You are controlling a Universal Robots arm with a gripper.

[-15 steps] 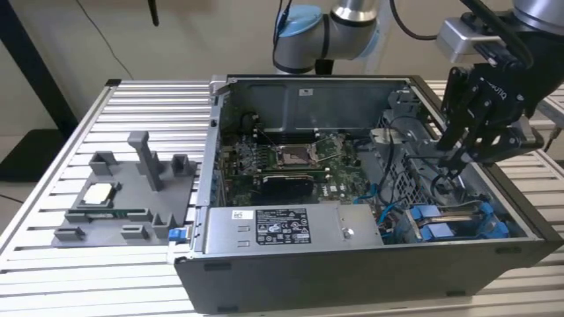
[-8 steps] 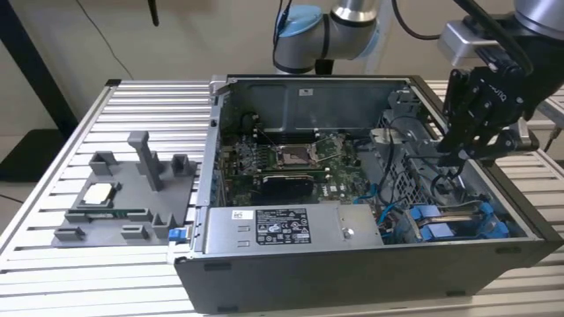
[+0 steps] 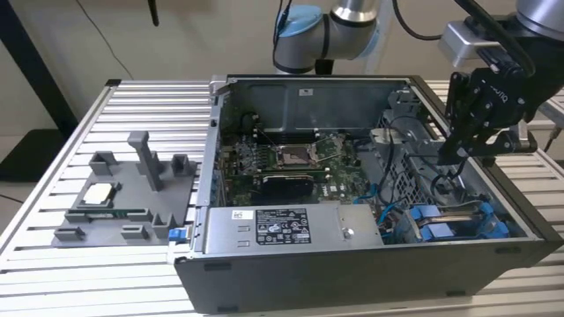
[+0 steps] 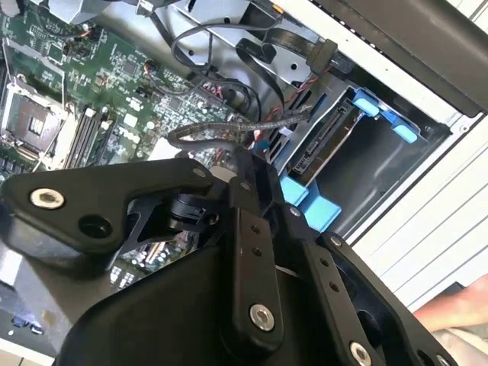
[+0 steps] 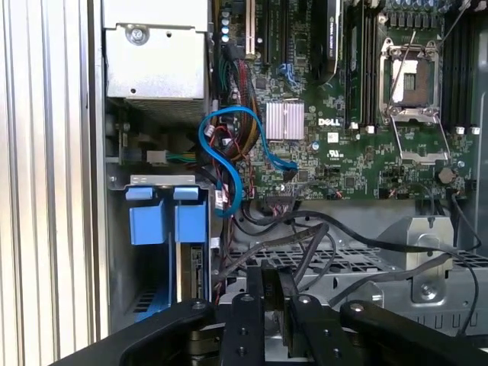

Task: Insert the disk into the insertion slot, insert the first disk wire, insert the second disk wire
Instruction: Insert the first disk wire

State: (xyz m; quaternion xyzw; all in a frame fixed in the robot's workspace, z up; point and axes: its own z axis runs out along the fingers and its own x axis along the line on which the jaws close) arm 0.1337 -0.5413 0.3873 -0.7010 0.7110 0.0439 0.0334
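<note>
The disk (image 4: pixel 324 145) sits in its bright blue caddy (image 4: pixel 313 206) inside the insertion slot at the case's front corner. In the first wrist view its edge (image 5: pixel 197 268) shows below two blue caddy tabs (image 5: pixel 166 223). In the exterior view the caddy (image 3: pixel 438 231) lies at the case's lower right. My gripper (image 3: pixel 450 157) hangs over the drive cage on the exterior view's right, above and behind the slot. It appears shut on a black disk wire (image 5: pixel 305 248) that runs up between its fingers (image 5: pixel 252 320). A braided wire (image 4: pixel 229 130) crosses just beyond the gripper toward the disk's connectors.
The open case holds a green motherboard (image 3: pixel 291 158), a grey power-supply box (image 3: pixel 291 228) and a light blue data cable (image 5: pixel 229 152). Loose black cables drape over the metal cage (image 5: pixel 419 267). A grey fixture tray (image 3: pixel 123 198) lies on the slatted table (image 3: pixel 88 277).
</note>
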